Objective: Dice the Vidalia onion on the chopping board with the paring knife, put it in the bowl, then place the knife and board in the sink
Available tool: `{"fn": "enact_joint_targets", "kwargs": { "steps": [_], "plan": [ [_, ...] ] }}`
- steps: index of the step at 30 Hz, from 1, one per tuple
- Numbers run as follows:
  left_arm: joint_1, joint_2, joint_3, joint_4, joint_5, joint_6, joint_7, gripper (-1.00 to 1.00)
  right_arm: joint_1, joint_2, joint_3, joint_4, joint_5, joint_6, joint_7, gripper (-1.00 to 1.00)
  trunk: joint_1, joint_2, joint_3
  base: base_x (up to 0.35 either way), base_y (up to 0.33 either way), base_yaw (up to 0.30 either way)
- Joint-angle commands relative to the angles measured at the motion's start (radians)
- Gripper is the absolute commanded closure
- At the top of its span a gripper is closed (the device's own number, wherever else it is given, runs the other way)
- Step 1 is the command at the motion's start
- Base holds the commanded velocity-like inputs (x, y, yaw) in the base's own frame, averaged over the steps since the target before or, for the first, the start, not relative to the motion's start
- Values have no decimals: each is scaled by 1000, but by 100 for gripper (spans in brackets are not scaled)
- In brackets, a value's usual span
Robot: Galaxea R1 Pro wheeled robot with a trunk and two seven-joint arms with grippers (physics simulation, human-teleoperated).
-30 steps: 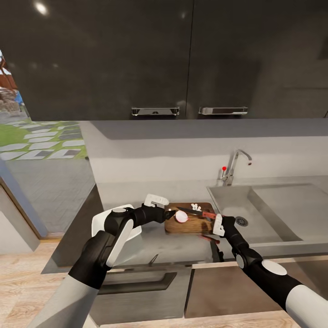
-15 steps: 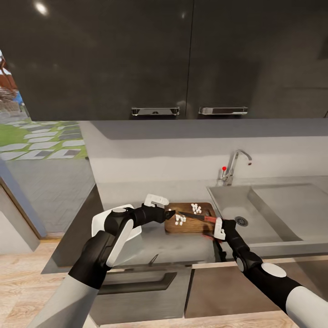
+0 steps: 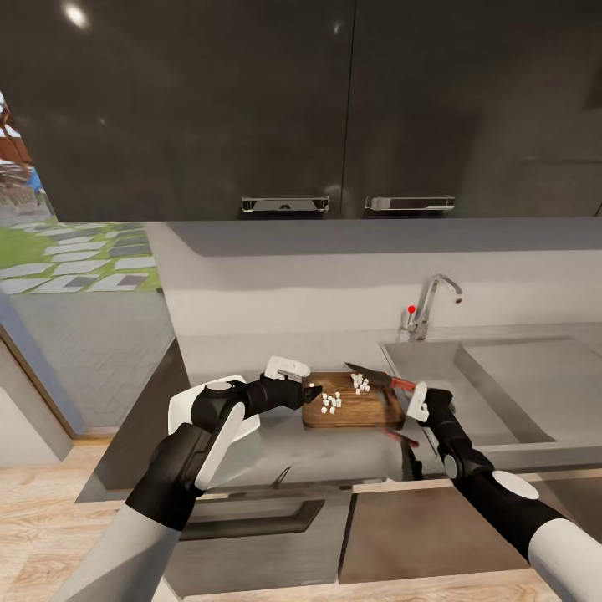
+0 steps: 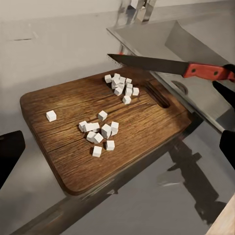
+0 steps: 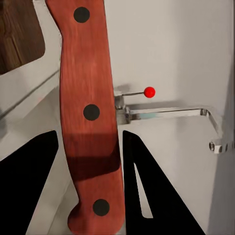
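Note:
The chopping board [image 3: 351, 403] lies on the countertop [image 3: 284, 447] just left of the sink [image 3: 493, 401]. The Vidalia onion lies on the board as two clusters of small white cubes [image 3: 331, 403] [image 4: 100, 134], with one stray cube near the board's end. My right gripper [image 3: 413, 395] is shut on the paring knife's red handle [image 5: 90, 112]. It holds the dark blade [image 4: 147, 63] level above the board's sink-side edge. My left gripper [image 3: 313, 390] stands open at the board's other end, one finger [image 4: 10, 152] beside it. The white bowl [image 3: 182, 411] sits behind my left arm.
An angular chrome tap [image 3: 435, 303] with a red knob [image 3: 410, 309] stands behind the sink. Black upper cabinets [image 3: 334, 109] with chrome handles hang overhead. The countertop's left end [image 3: 125, 443] borders an open doorway to a paved garden.
The onion half on the board has turned into loose white cubes. My right arm has lifted the knife off the board and carried it toward the sink. The left arm has stayed put.

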Motion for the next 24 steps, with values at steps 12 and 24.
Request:
{"fn": "enact_joint_targets", "kwargs": {
  "steps": [12,24],
  "plan": [
    [-1,0,1,-1,0,5,-2,-100,-1,-1,-172,-30,7,9,174,100,1,-2,-2,0,0,0],
    [-1,0,2,-1,0,5,-2,-100,-1,-15,-440,-31,8,-71,411,100,1,-2,-2,0,0,0]
  ]
}}
